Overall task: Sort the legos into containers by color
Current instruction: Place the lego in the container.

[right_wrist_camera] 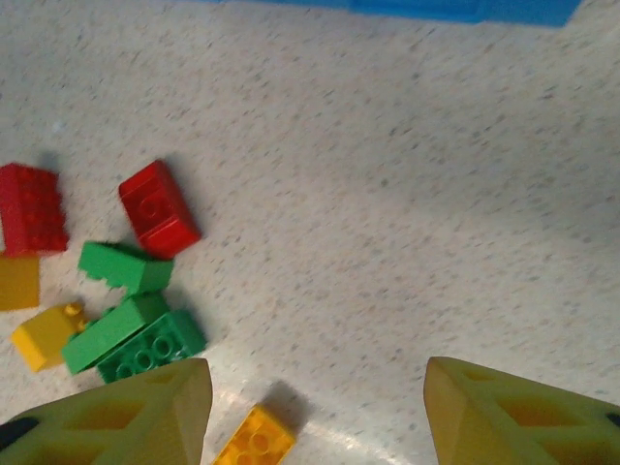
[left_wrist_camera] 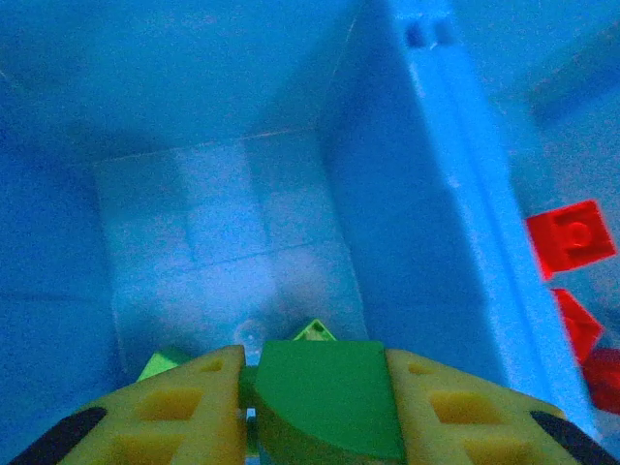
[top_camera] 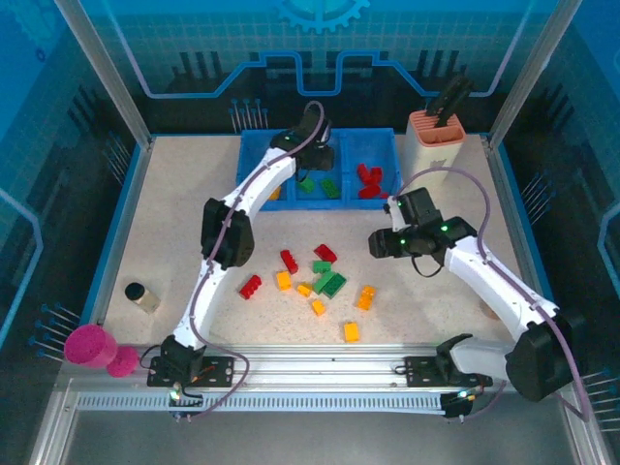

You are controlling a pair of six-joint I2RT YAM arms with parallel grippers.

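My left pincer [left_wrist_camera: 320, 402] is closed on a green brick [left_wrist_camera: 325, 392], clamped between both yellow fingers [left_wrist_camera: 165, 412], whose lower parts are cut off by the bottom of the wrist view. It hangs inside the middle compartment [left_wrist_camera: 223, 242] of the blue tray [top_camera: 390, 153], which sits at the far edge of the bench [top_camera: 174, 223], about midway along it. Under the held brick two green corners [left_wrist_camera: 312, 331] peek out. The rest of them is hidden, so I cannot tell how many pieces lie there. Past the divider wall [left_wrist_camera: 426, 194], in the right compartment, red bricks [left_wrist_camera: 572, 237] show, the lower ones clipped by the picture's right side.

My right pincer [right_wrist_camera: 315, 378] is partly open with nothing between its fingers, hovering over bare bench right of the middle. The loose legos [top_camera: 325, 281] lie mid-bench, toward the near edge: a red one [right_wrist_camera: 158, 208], green ones [right_wrist_camera: 124, 266], and a yellow one [right_wrist_camera: 254, 441] just beside my left finger. Another red piece [right_wrist_camera: 29, 208] and an orange piece [right_wrist_camera: 17, 281] are cut off at the left border.
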